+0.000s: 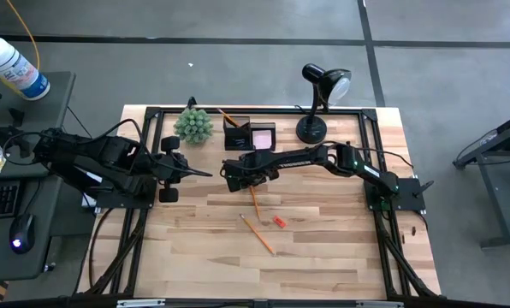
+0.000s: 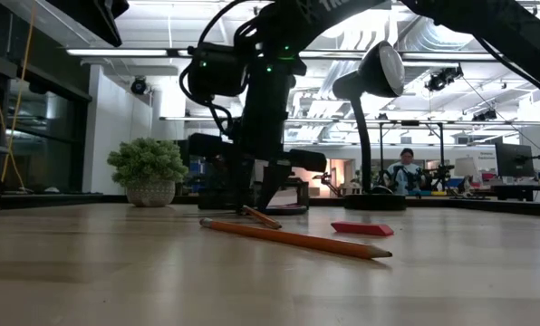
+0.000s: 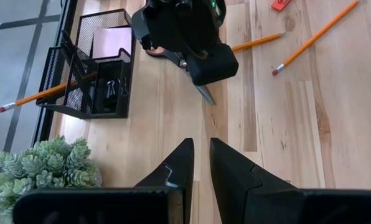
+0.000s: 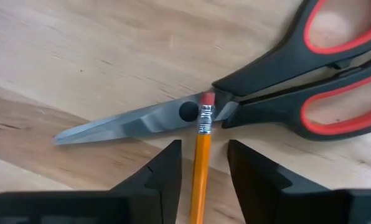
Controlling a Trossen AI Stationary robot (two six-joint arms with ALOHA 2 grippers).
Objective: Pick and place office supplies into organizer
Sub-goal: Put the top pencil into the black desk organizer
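Observation:
Black scissors with red-lined handles [image 4: 335,81] lie flat on the table. A yellow pencil [image 4: 201,174] rests its eraser end on their pivot. My right gripper [image 4: 204,146] points down over them, open, one finger on each side of the pencil, with gaps on both sides. A second pencil [image 1: 257,233] and a red eraser [image 1: 278,222] lie nearer the front. The black mesh organizer [image 1: 248,135] at the back holds a pink pad [image 1: 262,137], a clip [image 3: 114,87] and a slanting pencil [image 3: 36,96]. My left gripper [image 3: 201,144] hovers left of the scissors, empty, its fingers a narrow gap apart.
A green spiky plant [image 1: 193,126] stands left of the organizer. A black desk lamp [image 1: 319,103] stands to its right at the table's far edge. Bare wood stretches across the front of the table. A black frame rail [image 1: 255,109] runs along the far edge.

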